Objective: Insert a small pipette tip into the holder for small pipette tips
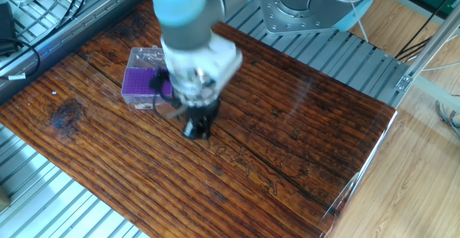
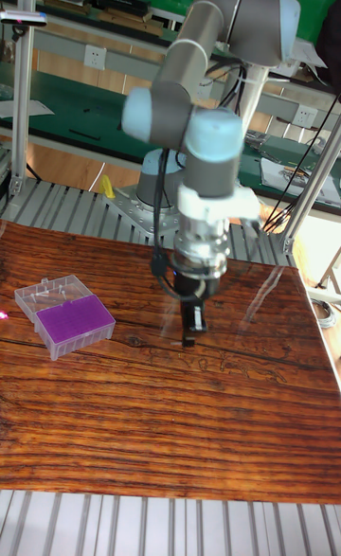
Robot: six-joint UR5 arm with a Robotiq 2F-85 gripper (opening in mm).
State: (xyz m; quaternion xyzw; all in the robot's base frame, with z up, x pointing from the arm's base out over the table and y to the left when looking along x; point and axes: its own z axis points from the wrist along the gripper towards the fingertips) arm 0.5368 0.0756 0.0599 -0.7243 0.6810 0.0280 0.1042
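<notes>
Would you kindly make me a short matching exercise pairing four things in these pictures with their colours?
Things:
1. top of the tip box
2. table
3. arm joint cap
4. gripper

Colours:
A. black
B. light blue
C. purple
D. dark brown wood

Pairs: 1-C, 2-D, 3-B, 4-A

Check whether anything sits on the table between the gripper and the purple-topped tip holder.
Nothing visible does. In the tall fixed view, only bare wooden table lies between the gripper and the holder for small pipette tips, which stands apart to its side. The jaws stand closed.
</notes>
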